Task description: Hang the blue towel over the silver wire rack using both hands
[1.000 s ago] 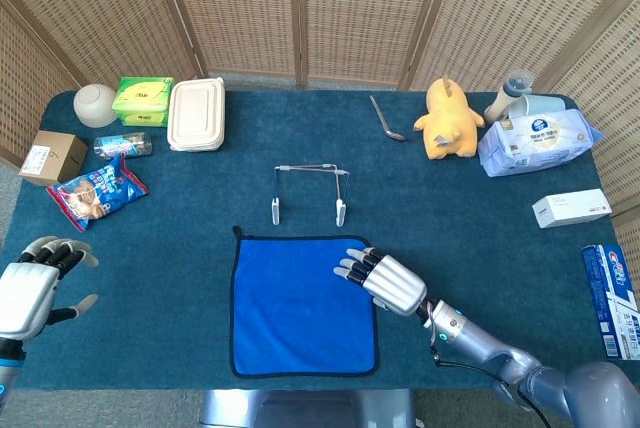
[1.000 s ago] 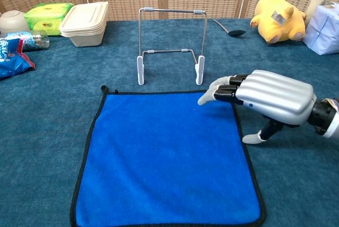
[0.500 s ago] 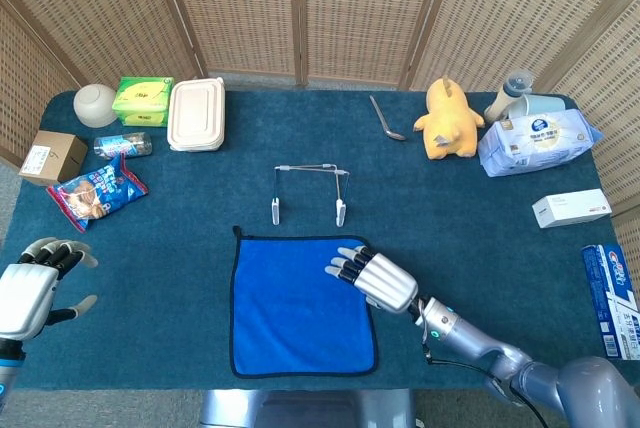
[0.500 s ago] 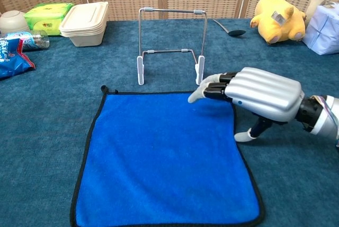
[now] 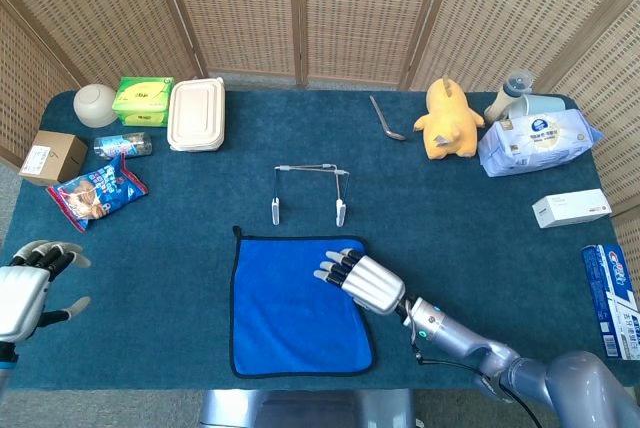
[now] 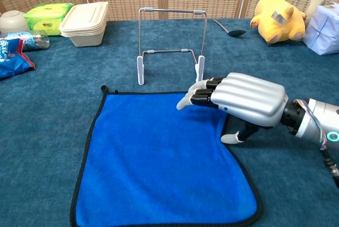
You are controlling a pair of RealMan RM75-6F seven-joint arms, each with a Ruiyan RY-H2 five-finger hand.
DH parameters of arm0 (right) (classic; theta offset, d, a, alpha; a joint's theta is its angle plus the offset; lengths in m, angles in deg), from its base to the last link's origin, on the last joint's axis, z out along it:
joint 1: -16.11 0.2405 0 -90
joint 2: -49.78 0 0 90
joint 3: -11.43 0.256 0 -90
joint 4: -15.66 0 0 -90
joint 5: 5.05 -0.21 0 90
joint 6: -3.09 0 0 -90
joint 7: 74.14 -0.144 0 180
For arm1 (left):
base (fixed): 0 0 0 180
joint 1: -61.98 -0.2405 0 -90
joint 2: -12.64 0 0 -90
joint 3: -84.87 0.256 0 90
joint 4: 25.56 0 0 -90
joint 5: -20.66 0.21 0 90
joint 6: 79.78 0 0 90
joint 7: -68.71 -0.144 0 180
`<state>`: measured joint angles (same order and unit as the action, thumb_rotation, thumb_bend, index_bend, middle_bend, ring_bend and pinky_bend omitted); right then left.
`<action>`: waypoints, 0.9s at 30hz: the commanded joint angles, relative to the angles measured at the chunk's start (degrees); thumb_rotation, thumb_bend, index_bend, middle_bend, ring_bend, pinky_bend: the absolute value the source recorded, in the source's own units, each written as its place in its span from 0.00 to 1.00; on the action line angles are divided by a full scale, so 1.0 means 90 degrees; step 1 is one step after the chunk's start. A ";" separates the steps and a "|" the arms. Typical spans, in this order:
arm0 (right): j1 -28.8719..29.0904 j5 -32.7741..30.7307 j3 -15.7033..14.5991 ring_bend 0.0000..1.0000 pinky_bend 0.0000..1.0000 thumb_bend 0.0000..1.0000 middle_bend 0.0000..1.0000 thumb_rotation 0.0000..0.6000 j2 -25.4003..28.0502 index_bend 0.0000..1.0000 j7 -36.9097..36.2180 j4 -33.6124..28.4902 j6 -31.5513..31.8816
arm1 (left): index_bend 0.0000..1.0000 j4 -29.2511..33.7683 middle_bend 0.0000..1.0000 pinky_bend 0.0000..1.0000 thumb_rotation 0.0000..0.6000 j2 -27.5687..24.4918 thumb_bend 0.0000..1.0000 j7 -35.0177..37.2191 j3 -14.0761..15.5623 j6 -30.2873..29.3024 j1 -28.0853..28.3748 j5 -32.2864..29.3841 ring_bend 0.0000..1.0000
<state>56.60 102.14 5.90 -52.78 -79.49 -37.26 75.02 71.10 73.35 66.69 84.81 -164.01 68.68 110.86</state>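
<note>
The blue towel point(image 5: 290, 303) point(image 6: 153, 163) lies flat on the table near the front edge. Just beyond its far edge stands the silver wire rack point(image 5: 310, 188) point(image 6: 172, 36), upright and bare. My right hand point(image 5: 362, 281) point(image 6: 238, 99) lies palm down over the towel's far right corner, fingers stretched out on the cloth and pointing left, thumb down at the towel's right edge. That edge is pushed inward under the hand, and the corner itself is hidden. My left hand point(image 5: 25, 288) hovers at the table's front left with fingers spread and nothing in it; only the head view shows it.
At the far left are a cream lunch box point(image 5: 196, 113), a green pack point(image 5: 142, 100), a bowl point(image 5: 96, 104), a cardboard box point(image 5: 52, 156) and a snack bag point(image 5: 95, 191). A spoon point(image 5: 385, 118), a yellow plush point(image 5: 448, 120), wipes point(image 5: 537, 142) and a white box point(image 5: 570, 208) lie at the far right.
My right hand has slid left across the towel's far right corner, dragging the right edge inward. My left hand has sunk slightly toward the left edge.
</note>
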 commanded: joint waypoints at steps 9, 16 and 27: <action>0.0147 -0.0075 0.0111 0.17 0.28 0.08 0.24 1.00 -0.0177 0.20 0.0065 -0.0080 -0.0030 | 0.40 -0.0075 0.34 0.21 1.00 0.0042 0.25 0.0075 0.0021 0.0018 -0.0006 0.0005 0.28; 0.0254 -0.0195 0.0215 0.18 0.28 0.11 0.24 1.00 -0.0308 0.20 0.0139 -0.0098 -0.0147 | 0.39 -0.0146 0.34 0.21 1.00 0.0047 0.25 0.0164 0.0042 0.0009 -0.0049 -0.0036 0.28; 0.0322 -0.0262 0.0263 0.18 0.28 0.13 0.24 1.00 0.0158 0.20 0.0518 -0.0649 -0.0167 | 0.39 -0.0175 0.34 0.21 1.00 0.0129 0.25 0.0187 0.0047 0.0003 -0.0036 0.0024 0.28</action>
<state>59.74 99.98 8.45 -52.00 -75.26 -42.49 73.53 69.54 74.51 68.37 85.23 -163.98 68.35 111.07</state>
